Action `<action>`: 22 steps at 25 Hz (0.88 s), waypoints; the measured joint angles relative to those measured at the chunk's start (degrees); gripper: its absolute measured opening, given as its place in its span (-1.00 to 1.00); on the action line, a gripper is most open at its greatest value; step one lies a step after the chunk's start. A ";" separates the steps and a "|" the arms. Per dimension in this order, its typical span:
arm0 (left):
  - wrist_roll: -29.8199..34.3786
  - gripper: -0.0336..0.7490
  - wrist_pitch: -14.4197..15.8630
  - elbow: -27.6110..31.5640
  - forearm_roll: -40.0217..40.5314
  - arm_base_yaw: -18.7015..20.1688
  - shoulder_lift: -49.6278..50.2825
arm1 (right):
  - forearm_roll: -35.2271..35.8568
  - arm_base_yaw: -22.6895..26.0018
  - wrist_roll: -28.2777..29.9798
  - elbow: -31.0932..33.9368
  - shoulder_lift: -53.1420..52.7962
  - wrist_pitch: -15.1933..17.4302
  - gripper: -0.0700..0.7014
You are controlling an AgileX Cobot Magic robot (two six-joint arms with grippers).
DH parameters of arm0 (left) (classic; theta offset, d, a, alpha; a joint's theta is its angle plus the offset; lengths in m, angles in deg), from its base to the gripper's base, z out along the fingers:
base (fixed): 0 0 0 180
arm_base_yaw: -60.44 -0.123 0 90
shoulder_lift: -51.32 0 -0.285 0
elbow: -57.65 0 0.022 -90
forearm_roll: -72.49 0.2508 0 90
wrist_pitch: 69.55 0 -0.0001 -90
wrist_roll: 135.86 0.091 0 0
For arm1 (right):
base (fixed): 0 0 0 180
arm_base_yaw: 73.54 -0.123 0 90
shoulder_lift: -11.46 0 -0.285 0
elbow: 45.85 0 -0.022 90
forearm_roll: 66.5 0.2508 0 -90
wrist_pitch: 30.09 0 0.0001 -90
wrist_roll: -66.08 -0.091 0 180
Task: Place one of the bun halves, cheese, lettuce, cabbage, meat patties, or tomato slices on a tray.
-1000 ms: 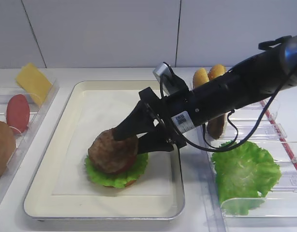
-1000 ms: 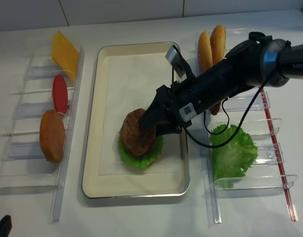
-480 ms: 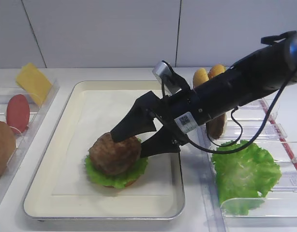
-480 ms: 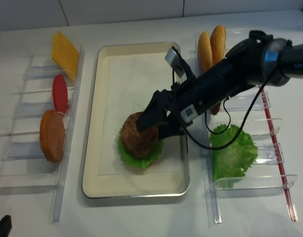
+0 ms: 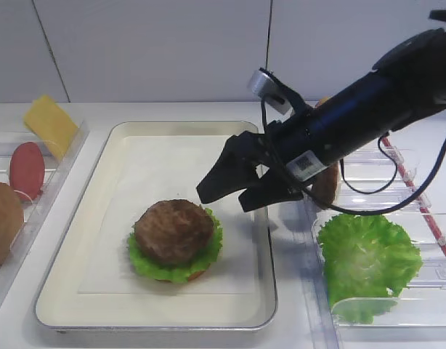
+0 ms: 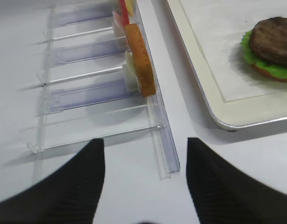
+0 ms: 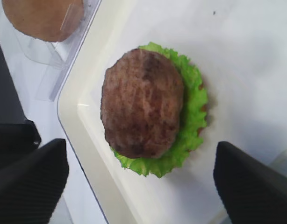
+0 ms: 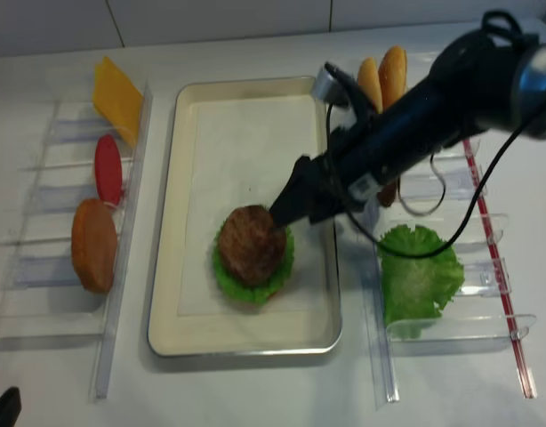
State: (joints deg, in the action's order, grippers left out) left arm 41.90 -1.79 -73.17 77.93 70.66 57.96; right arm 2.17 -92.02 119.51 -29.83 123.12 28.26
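Meat patty is seen lying on a ruffled green lettuce leaf, with a little red showing under the leaf edge, and the whole stack is placed on the white paper inside the silver-rimmed tray, in its front half. The right gripper is held above and just to the right of the stack, apart from it; its two black jaws are spread wide and nothing is gripped between them. In the right wrist view the patty is seen between the two dark fingertips, untouched. To the right of the tray, a second lettuce leaf is kept in a clear divided holder, and two bun halves stand on edge behind the arm. On the left side, another clear holder contains a yellow cheese slice, a red tomato slice and a tan bun half. The left gripper is shown in its own wrist view, over the table near that holder, with its jaws apart and empty.
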 joint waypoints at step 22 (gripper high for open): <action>0.00 0.07 0.00 0.00 0.11 0.00 0.00 | -67.09 2.50 -33.29 -25.43 -22.38 12.92 0.74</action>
State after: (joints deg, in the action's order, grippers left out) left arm 41.90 -1.79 -73.17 78.03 70.66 57.96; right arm -64.92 -89.52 86.22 -55.26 100.74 41.17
